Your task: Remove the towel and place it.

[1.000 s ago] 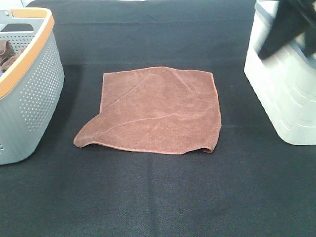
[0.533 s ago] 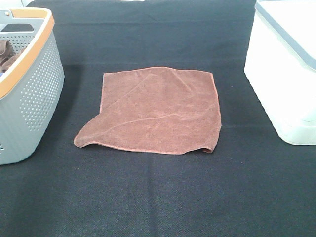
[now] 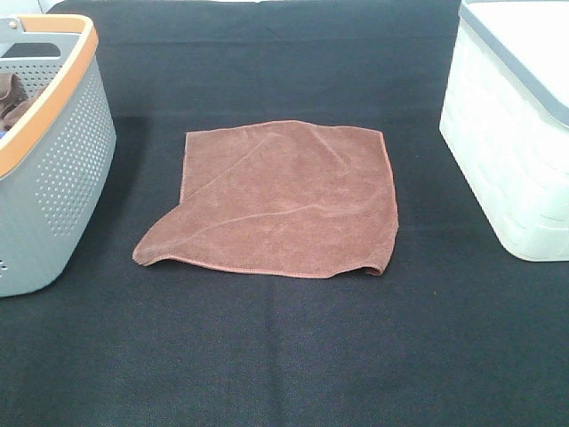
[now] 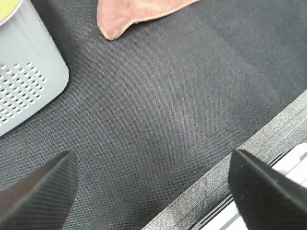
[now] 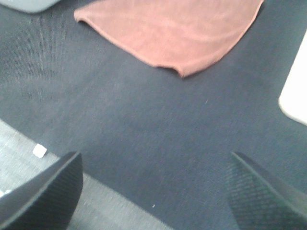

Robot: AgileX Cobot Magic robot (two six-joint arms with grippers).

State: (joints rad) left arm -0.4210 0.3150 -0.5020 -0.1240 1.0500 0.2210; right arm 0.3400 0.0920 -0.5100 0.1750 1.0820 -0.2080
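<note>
The brown square microfibre towel (image 3: 276, 200) lies spread nearly flat on the black cloth-covered tabletop (image 3: 284, 356), with one corner drawn out toward the grey perforated plastic basket with an orange rim (image 3: 53, 151) and a small fold at the opposite near corner. It sits in open space between the basket and the white plastic bin with a grey rim (image 3: 511, 133), touching neither, which suggests it has already been taken out and laid down; more brown cloth shows inside the basket.

Ahead of the left claw (image 4: 153, 191) the towel's drawn-out corner shows at the far edge, well apart from the fingertips, with the basket wall off to one side. Ahead of the right claw (image 5: 153, 191) the folded corner of the towel lies beyond a stretch of bare tabletop, and the white bin's edge is off to the other side. Both claws have their fingers spread apart and grip nothing, hanging near the tabletop's front edge, clear of the towel. My judgement is that the placement is essentially done and the arms are parked out of the way.
</note>
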